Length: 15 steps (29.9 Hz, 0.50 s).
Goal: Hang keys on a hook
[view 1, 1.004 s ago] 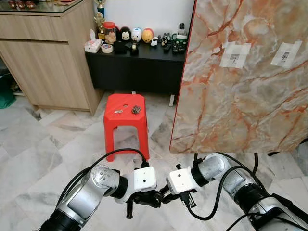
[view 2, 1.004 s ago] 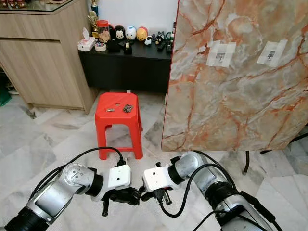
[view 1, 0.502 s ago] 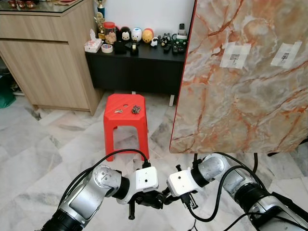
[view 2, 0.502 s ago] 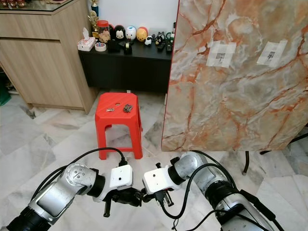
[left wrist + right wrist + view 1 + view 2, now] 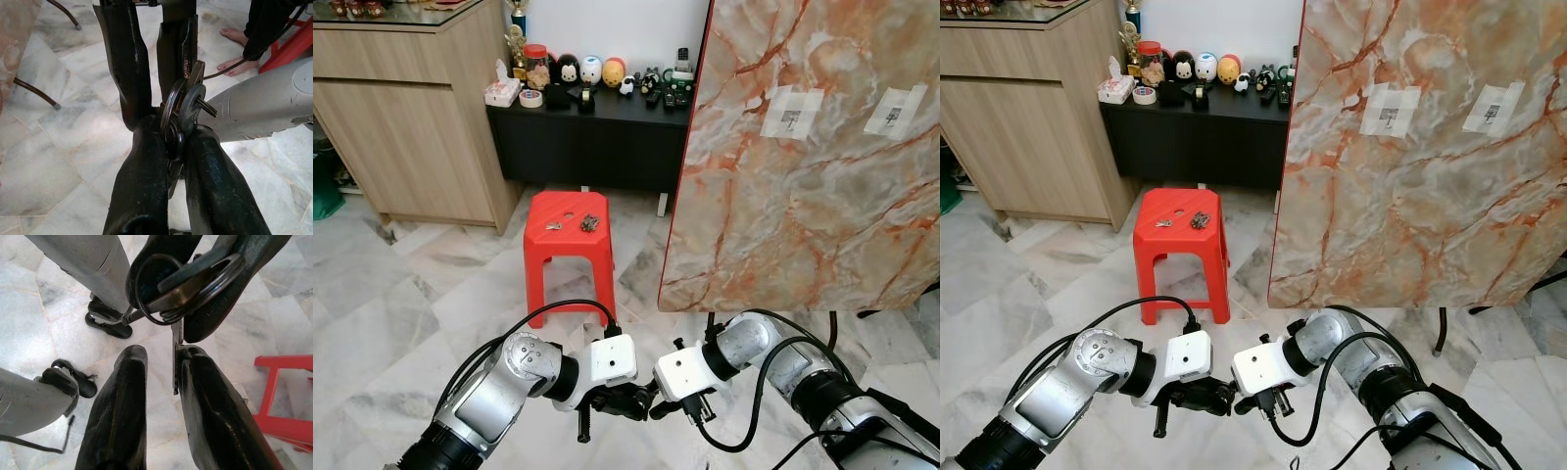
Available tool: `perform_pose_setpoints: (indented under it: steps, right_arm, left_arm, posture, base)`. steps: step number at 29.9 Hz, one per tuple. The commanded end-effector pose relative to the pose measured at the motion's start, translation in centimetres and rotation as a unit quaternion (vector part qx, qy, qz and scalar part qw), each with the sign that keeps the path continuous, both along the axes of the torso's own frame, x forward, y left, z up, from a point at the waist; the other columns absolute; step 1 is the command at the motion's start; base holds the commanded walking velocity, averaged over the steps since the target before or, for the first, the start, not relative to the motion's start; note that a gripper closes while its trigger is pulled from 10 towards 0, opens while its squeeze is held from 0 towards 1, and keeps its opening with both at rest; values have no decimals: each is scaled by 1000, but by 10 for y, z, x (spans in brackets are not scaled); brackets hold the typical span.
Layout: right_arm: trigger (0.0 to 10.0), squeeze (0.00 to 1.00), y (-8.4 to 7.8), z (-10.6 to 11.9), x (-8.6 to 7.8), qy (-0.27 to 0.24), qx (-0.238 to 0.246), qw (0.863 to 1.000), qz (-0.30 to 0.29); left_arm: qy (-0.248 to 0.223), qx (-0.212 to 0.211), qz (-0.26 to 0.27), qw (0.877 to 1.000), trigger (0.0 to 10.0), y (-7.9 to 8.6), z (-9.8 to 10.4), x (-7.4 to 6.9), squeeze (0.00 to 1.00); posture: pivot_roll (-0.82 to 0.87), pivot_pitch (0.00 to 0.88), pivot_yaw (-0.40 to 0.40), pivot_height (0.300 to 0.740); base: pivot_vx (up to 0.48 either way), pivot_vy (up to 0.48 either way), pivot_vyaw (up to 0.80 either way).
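Observation:
A bunch of keys on a ring (image 5: 183,100) is pinched in my left gripper (image 5: 171,132), which is shut on it low in front of me. My right gripper (image 5: 159,355) faces it tip to tip, open, with one key blade (image 5: 174,357) hanging between its fingers against one pad. Seen from the head, the left gripper (image 5: 634,399) and the right gripper (image 5: 653,404) meet well above the floor. Two small hooks (image 5: 791,114) (image 5: 895,106) on white patches sit high on the marble panel (image 5: 803,196) to the right.
A red stool (image 5: 570,240) ahead carries two more small key bunches (image 5: 590,223). Behind it are a black sideboard (image 5: 597,137) with figurines and a wooden cabinet (image 5: 401,108). A person's bare feet (image 5: 235,34) stand on the marble floor near the grippers.
The left gripper with the keys has edged slightly right, closer against the right gripper. The right arm has barely moved.

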State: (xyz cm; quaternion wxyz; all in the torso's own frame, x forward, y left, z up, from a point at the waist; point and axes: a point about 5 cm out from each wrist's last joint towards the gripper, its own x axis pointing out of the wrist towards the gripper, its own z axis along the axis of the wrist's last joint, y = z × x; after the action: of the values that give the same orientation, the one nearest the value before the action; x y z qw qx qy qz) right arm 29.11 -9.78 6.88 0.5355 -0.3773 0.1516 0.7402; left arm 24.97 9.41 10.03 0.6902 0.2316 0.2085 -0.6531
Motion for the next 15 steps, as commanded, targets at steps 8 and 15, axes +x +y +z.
perform_pose_setpoints:
  steps: [8,15]
  right_arm:
    - [0,0,-3,-8,-2,9,-23,1000,-1]
    - [0,0,0,-8,-2,7,-17,1000,-7]
  left_arm:
    - [-34,-35,-10,999,10000,-9,21,6,0]
    - [-32,-39,-11,999,10000,-11,21,6,0]
  posture:
    - [115,0,-120,728]
    - [115,0,-120,728]
  base:
    - [0,0,0]
    - [0,0,0]
